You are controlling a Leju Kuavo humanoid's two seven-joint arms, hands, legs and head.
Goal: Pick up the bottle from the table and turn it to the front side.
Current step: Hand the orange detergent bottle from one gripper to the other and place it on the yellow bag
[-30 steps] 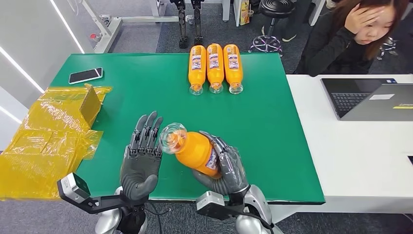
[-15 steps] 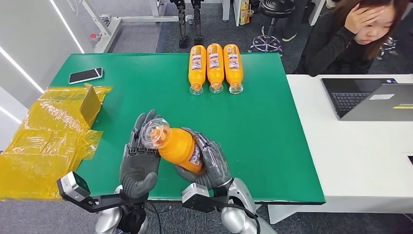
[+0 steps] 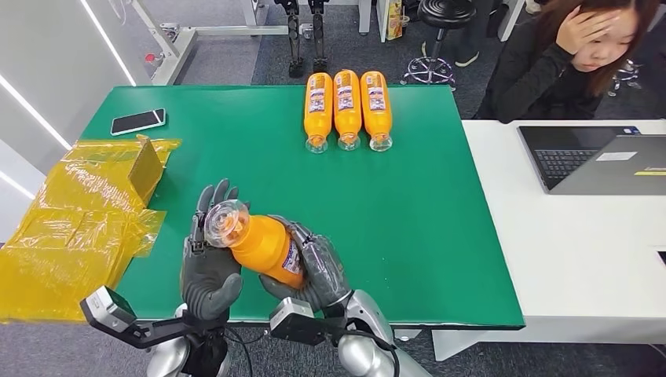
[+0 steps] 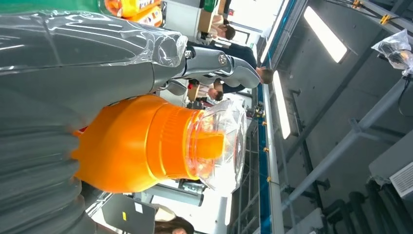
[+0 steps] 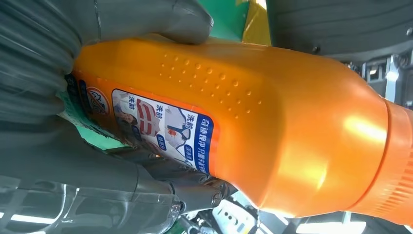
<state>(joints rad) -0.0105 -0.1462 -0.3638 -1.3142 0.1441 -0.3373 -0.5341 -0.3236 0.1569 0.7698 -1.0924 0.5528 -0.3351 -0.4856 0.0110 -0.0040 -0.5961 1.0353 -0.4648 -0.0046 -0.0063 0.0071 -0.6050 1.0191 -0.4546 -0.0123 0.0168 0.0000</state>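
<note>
1. Bottle [image 3: 263, 245]: orange, clear cap, held off the green tabletop [image 3: 424, 204] above its near edge, lying tilted with the cap toward the left hand.
2. Right hand [image 3: 314, 271]: fingers clamped round the bottle's labelled body.
3. Left hand [image 3: 209, 263]: fingers spread, palm against the cap end.
4. Three orange bottles [image 3: 347, 108]: lying side by side at the far edge.

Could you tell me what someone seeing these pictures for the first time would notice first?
Most striking is the orange bottle held above the near edge of the green table, gripped by the right hand, its clear cap against the raised left hand. Next come three matching bottles lying side by side at the far edge, and crumpled yellow plastic on the left.
</note>
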